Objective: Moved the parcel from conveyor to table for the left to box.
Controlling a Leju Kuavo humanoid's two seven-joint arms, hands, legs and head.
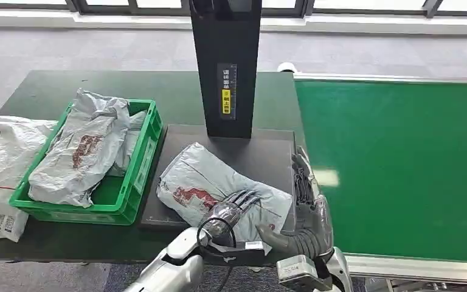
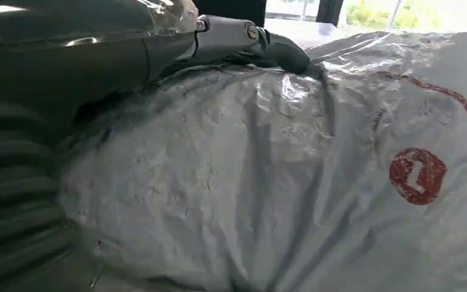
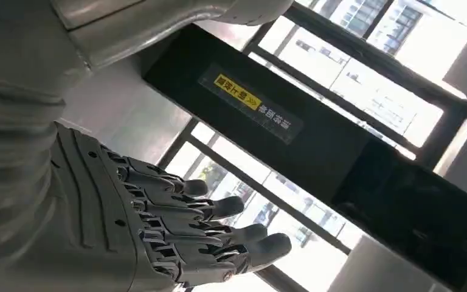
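A grey parcel [image 1: 219, 185] lies on the dark pad [image 1: 267, 155] on my counter [image 1: 42, 91], just in front of the black post [image 1: 226, 61]. My left hand [image 1: 228, 210] rests on top of the parcel at its 6 o'clock end, fingers [image 1: 246, 198] together and closing on it to grip it. My right hand [image 1: 307, 210] stands up at the parcel's 3 o'clock side, fingers apart, holding nothing. The green belt [image 1: 395, 164] is at 3 o'clock from it. A green box [image 1: 143, 158] with more bags [image 1: 85, 146] sits at the parcel's 9 o'clock. A white sack [image 1: 0, 170] lies past the box.
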